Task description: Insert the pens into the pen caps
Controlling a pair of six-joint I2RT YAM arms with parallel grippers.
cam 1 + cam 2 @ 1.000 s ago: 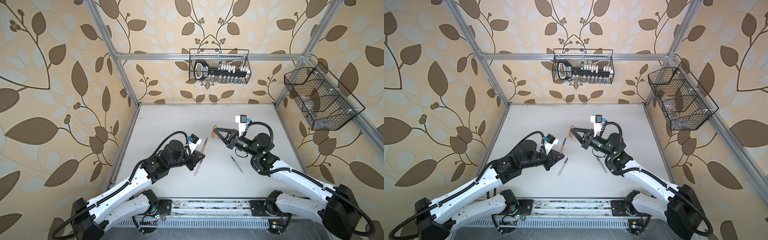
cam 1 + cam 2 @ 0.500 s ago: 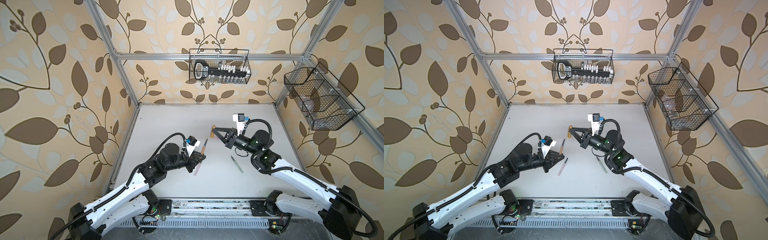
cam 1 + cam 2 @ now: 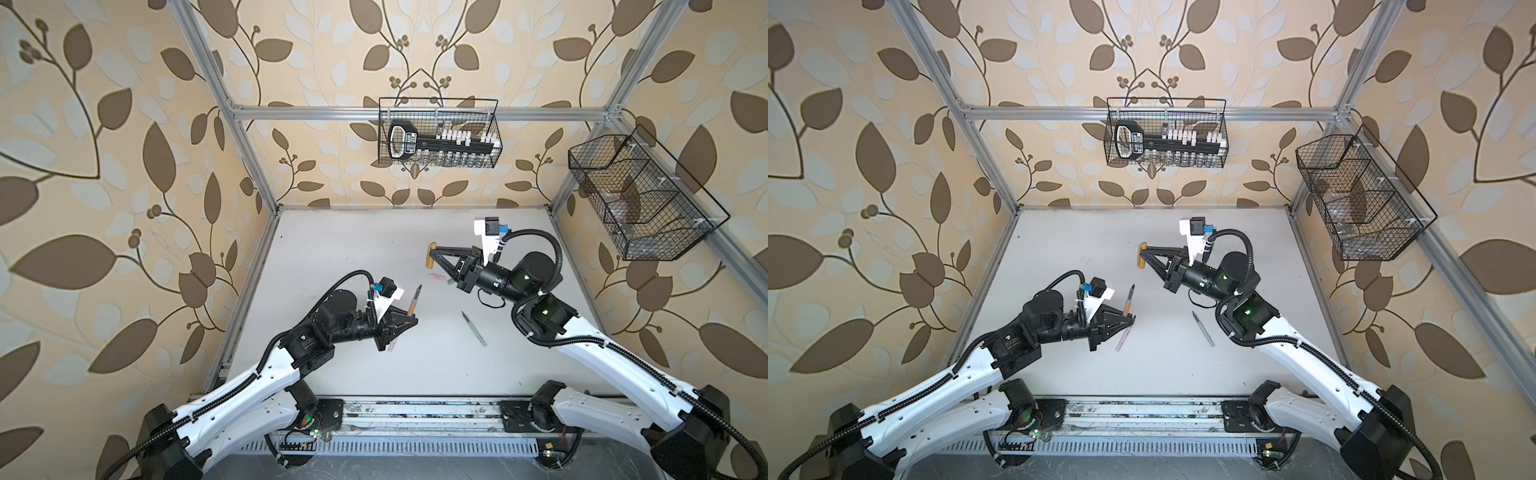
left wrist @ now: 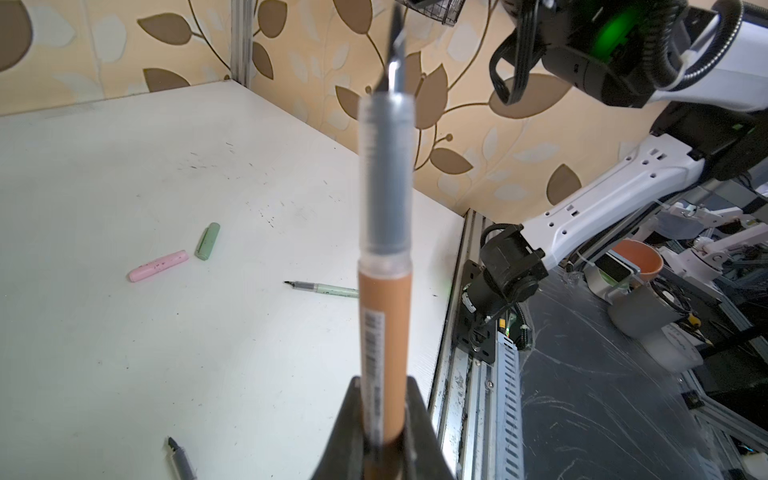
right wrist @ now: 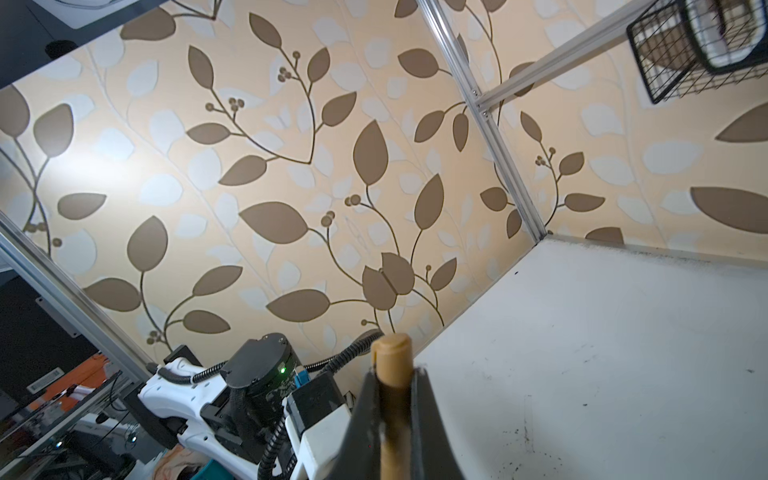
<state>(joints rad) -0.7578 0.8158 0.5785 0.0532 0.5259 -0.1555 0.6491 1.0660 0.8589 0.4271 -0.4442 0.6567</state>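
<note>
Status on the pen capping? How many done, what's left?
Done: none capped yet. In hand: left gripper shut on the brown pen, right gripper shut on the brown cap, not yet joined. Left: pink pen and green pen lie bare on the table; pink cap and green cap lie loose.

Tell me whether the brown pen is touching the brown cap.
Apart. In both top views the brown pen ends well short of the brown cap, with bare table between them.

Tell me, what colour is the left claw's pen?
The pen is brown, greyish toward the tip; best seen in the left wrist view.
</note>
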